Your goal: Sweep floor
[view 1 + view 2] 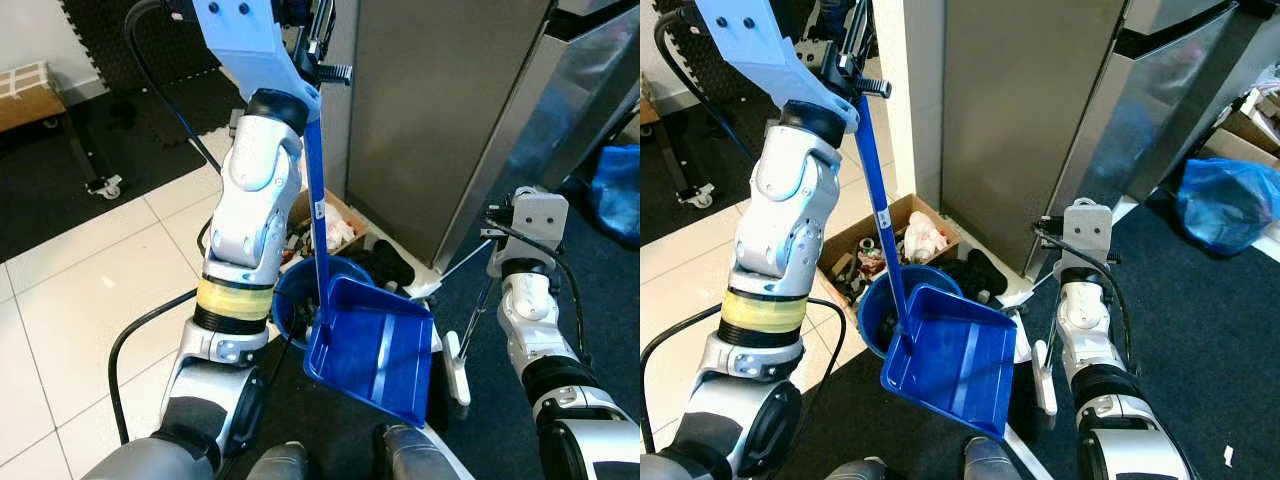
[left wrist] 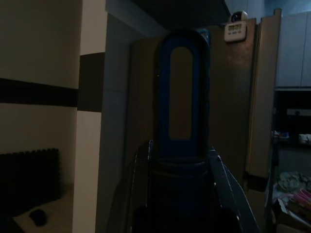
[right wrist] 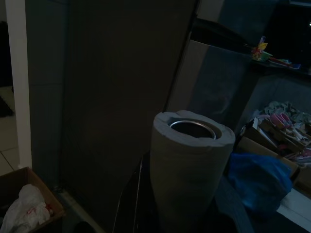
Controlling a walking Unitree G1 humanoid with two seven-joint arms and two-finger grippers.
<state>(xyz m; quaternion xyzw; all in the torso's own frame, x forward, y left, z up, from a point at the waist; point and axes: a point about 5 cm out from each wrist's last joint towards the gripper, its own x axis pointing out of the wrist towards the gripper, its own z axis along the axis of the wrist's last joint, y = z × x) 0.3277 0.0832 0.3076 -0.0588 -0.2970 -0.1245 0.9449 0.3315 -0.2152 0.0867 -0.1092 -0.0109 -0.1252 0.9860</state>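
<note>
While the left arm rises high in the head views, a blue dustpan [image 1: 375,350] hangs from its long handle [image 1: 880,200] above a blue bucket [image 1: 872,310], beside a cardboard box [image 1: 865,245] of rubbish. In the left wrist view, the left gripper [image 2: 181,194] is clamped around the handle's looped end. In the right wrist view, the right gripper [image 3: 187,204] clasps a grey broom handle [image 3: 189,165].

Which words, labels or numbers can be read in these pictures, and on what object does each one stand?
None can be read.
White sticker on the dustpan handle: too small to read.
Small white timer on the tall cabinet: display too dark and blurred.
</note>
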